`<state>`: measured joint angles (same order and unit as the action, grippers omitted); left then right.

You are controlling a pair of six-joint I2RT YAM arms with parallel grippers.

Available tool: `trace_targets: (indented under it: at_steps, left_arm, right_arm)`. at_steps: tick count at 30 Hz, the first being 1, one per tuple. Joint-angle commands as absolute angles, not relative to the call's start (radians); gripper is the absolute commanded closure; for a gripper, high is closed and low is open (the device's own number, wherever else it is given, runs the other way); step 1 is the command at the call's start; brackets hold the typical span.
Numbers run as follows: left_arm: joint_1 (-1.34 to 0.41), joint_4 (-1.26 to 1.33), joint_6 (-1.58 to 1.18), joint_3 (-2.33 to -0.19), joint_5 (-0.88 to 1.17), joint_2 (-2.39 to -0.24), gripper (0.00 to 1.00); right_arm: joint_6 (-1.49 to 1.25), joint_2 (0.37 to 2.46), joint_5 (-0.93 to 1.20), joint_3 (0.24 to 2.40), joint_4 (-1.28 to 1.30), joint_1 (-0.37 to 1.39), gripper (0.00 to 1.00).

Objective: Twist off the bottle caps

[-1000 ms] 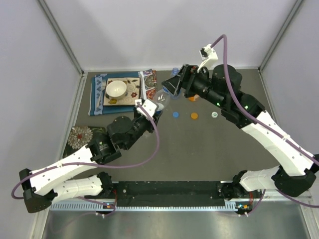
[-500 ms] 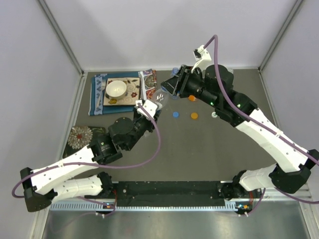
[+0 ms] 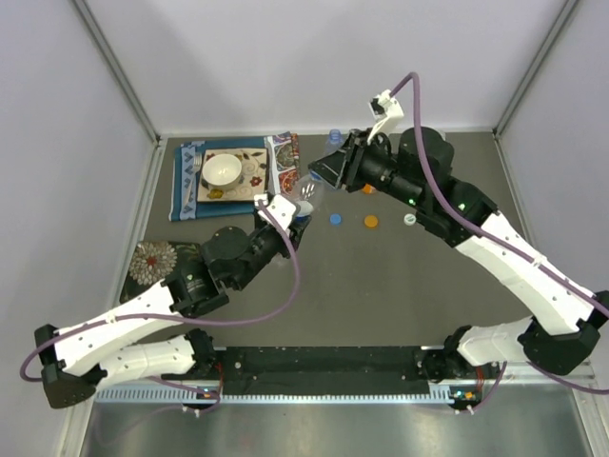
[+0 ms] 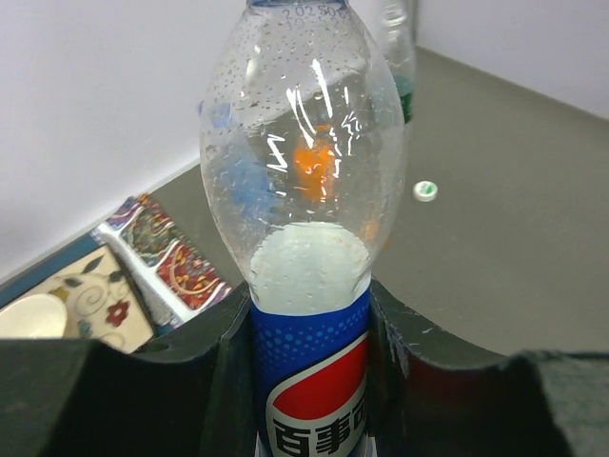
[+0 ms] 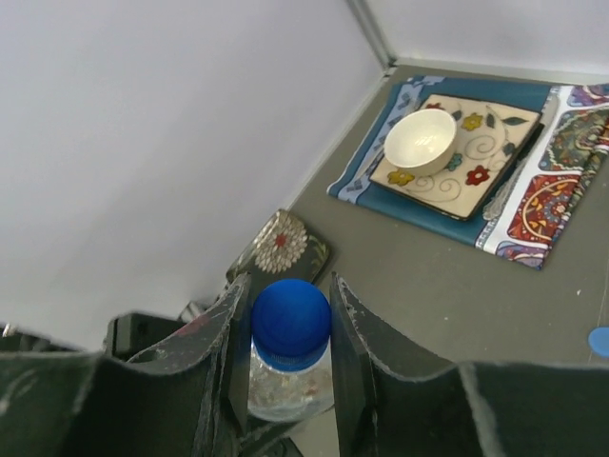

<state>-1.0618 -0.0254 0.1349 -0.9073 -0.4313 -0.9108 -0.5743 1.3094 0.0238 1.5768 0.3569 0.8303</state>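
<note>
Seen from above, the left arm point(image 3: 124, 324) is stretched from the near left corner toward the middle of the far edge, where a clear bottle point(image 3: 306, 190) is held. The right arm point(image 3: 504, 249) is arched over from the near right corner, with its gripper reaching nearly level to the bottle's top.

In the left wrist view, the left jaws are clamped on the bottle at its blue label.

In the right wrist view, the right jaws are closed against both sides of the blue cap point(image 5: 290, 319).
</note>
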Motion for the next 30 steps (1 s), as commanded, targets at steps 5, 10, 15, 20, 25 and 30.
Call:
trace_targets:
  at_steps: [5,10,15,20,25,30]
  left_arm:
    - [-0.996,0.032,0.005,-0.946,0.198,-0.822,0.56]
    - [-0.855,0.073,-0.182,-0.982,0.598,-0.845,0.56]
    - [-0.734,0.256,-0.395,-0.969,0.872,-0.873,0.56]
    - [-0.693,0.434,-0.572,-0.968,1.093,-0.937,0.55]
    - [-0.692,0.681,-0.773,-0.940,1.176,-1.002,0.55]
    - [-0.693,0.772,-0.854,-0.933,1.216,-1.031,0.55]
  right_arm:
    - [-0.339,1.186,0.507,1.569,0.341,0.795,1.00]
    - [-0.200,1.126,0.876,1.548,0.341,0.758,1.00]
    - [-0.144,1.101,1.113,1.545,0.339,0.753,1.00]
    - [-0.117,1.091,1.298,1.529,0.333,0.755,1.00]
    - [-0.107,1.098,1.400,1.502,0.305,0.755,1.00]
    - [-0.083,1.098,1.448,1.497,0.298,0.756,1.00]
